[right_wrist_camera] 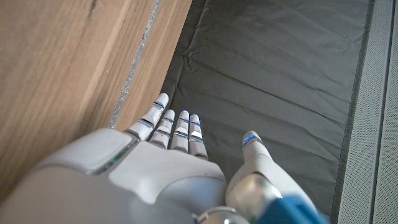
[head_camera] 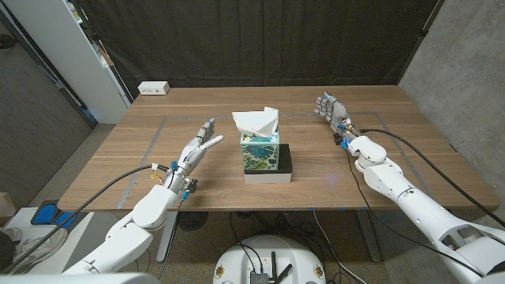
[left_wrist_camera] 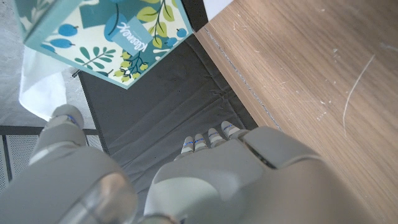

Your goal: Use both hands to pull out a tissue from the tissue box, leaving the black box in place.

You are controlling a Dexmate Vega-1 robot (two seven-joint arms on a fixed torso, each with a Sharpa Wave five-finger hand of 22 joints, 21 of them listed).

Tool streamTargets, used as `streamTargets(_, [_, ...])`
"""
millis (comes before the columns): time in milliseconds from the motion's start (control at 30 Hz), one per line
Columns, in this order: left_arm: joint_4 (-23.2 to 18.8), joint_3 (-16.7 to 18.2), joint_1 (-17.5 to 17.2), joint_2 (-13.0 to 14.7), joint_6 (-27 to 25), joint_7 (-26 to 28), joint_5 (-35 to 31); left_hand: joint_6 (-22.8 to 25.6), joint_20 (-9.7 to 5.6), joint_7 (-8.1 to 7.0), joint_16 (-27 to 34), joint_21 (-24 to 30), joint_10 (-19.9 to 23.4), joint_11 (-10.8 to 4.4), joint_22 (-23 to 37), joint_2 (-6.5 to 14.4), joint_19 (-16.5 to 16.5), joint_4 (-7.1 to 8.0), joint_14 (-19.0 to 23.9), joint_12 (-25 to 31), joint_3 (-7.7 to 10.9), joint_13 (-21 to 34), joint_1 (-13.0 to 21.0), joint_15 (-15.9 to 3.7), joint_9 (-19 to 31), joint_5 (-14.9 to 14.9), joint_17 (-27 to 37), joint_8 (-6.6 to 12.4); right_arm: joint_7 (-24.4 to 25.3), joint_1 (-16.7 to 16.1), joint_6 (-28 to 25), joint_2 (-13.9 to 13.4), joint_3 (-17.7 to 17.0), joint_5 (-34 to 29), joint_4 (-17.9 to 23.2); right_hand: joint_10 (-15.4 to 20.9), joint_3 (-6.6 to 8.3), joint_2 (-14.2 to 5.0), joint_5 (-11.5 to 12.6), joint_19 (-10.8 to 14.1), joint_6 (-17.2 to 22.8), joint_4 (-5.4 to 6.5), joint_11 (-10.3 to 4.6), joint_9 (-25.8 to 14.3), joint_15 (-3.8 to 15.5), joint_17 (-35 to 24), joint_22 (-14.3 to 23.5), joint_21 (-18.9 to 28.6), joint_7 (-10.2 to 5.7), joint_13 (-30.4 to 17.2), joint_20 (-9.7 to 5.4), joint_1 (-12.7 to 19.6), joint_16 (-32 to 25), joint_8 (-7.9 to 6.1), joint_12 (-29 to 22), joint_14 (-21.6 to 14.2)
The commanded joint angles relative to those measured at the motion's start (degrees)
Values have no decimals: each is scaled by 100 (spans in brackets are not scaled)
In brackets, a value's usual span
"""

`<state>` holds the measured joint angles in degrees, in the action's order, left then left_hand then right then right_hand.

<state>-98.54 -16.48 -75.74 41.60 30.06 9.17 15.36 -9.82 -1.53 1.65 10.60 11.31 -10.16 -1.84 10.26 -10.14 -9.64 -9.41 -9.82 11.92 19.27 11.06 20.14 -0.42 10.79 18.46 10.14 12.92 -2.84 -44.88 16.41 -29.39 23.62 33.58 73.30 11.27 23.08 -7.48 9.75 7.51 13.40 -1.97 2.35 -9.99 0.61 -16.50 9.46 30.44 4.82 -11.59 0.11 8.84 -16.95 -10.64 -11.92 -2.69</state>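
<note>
Head view, left robot hand (head_camera: 202, 140) open, right robot hand (head_camera: 331, 108) open, both empty

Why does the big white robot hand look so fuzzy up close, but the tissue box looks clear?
Left wrist view: the left hand sits right by the lens, so it blurs; the tissue box farther off stays sharp. Head view: everything is evenly lit and crisp, with a soft shadow beside the black box.

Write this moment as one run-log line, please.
left hand: open, beside tissue box | right hand: open, apart | tissue: untouched | black box: in place
</note>
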Motion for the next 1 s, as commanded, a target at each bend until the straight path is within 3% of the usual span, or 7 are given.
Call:
streamTargets(33, [-160, 73, -243, 68, 64, -20, -156, -1852, 13, -26, 38, 24, -1395, -1, 9, -9, -240, 2, -1148, 29, -32, 11, 68, -7, 10, 44, 5, 42, 79, -41, -52, -16, 11, -30, 141, 33, 15, -97, 39, 73, 42, -19, -10, -34, 16, 6, 34, -33, -14, -19, 7, -63, 12, -30, -11, -42])
streamTargets(567, [-411, 193, -550, 247, -121, 11, -371, -1830, 14, -24, 39, 43, -1362, -5, 7, -1, -172, 3, -1096, 29, -102, 10, 137, -4, 8, 74, 4, 40, 252, -277, -15, -128, -42, -97, 488, 39, 16, -99, 39, 93, 51, -24, -7, -34, 1, 14, 34, -65, -15, -19, 4, -66, 18, -33, -11, -48])
streamTargets(1000, [-623, 310, -567, 488, -529, -42, -497, -1706, 27, -44, 78, 68, -1246, -33, 5, 16, -62, 3, -923, 57, -169, 8, 229, -55, 6, 103, 1, 77, 208, -247, 88, -65, -15, -118, 429, 41, 16, -101, 39, 108, 51, -25, 1, -34, 2, 19, 35, -94, -12, -19, 9, -71, 22, -32, -9, -53])
